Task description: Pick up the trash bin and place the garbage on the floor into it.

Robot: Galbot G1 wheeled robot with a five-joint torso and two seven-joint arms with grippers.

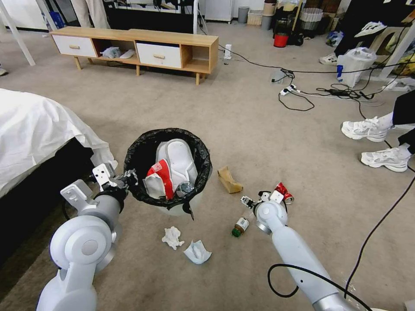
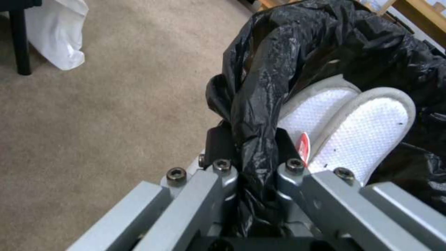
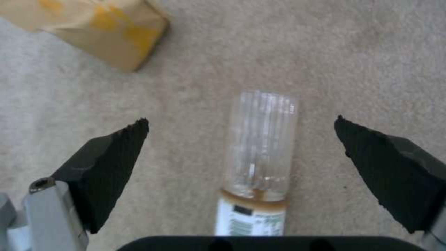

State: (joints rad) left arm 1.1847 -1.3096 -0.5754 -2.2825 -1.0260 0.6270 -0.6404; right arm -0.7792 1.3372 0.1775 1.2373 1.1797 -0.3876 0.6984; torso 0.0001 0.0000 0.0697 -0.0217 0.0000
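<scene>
With the left gripper (image 2: 253, 164) clamped on the liner-covered rim of the trash bin (image 1: 167, 166), the right gripper (image 3: 241, 139) hangs spread astride a plastic bottle (image 3: 260, 150) lying on the floor (image 1: 242, 116); collection is underway, requiring descent and closure.
</scene>
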